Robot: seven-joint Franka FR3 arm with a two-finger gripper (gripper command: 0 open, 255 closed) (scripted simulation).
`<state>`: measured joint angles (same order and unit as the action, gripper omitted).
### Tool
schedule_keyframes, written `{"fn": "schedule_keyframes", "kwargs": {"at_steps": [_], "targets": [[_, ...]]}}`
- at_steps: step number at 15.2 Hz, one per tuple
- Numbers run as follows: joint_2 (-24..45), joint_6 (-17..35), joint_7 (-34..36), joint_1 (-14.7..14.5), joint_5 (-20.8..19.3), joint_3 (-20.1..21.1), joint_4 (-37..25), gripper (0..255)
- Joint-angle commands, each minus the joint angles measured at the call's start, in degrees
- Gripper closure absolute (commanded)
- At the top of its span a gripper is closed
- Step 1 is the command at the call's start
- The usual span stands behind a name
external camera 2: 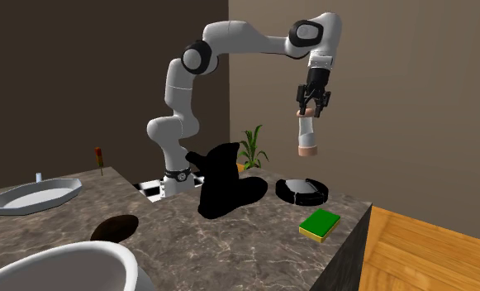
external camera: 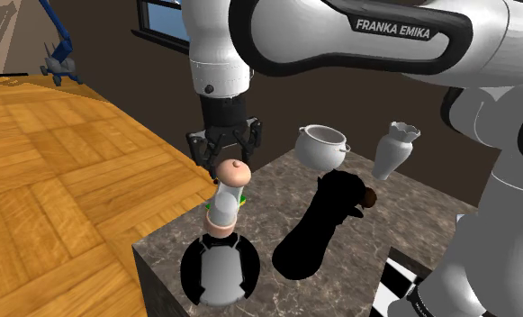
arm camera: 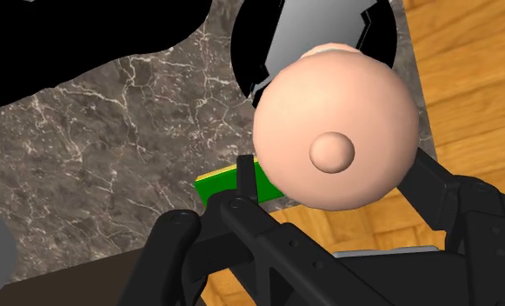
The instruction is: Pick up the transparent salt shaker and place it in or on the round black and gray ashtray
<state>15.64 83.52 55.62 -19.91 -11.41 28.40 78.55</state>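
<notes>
My gripper is shut on the salt shaker, a pale body with a peach dome cap and a peach band at its base. It hangs well above the counter, nearly upright. In the second exterior view the gripper holds the shaker over the round black ashtray with its grey middle. Seen from the shoulder, the ashtray lies just below the shaker near the counter's corner. In the wrist view the cap sits between the fingers, with the ashtray beyond it.
A green sponge lies near the counter edge beside the ashtray. A tall all-black shape stands mid-counter. A white pot and a white vase stand behind it. Wooden floor lies beyond the counter edge.
</notes>
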Motion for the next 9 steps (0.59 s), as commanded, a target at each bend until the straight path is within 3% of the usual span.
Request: {"fn": "schedule_keyframes", "kwargs": {"at_steps": [1,9], "targets": [[0.0,1.5,0.1,0.1,0.0,0.0,1.5,255],[-0.7,8.0,0.5,0.9,0.3,-0.2,8.7,255]]}}
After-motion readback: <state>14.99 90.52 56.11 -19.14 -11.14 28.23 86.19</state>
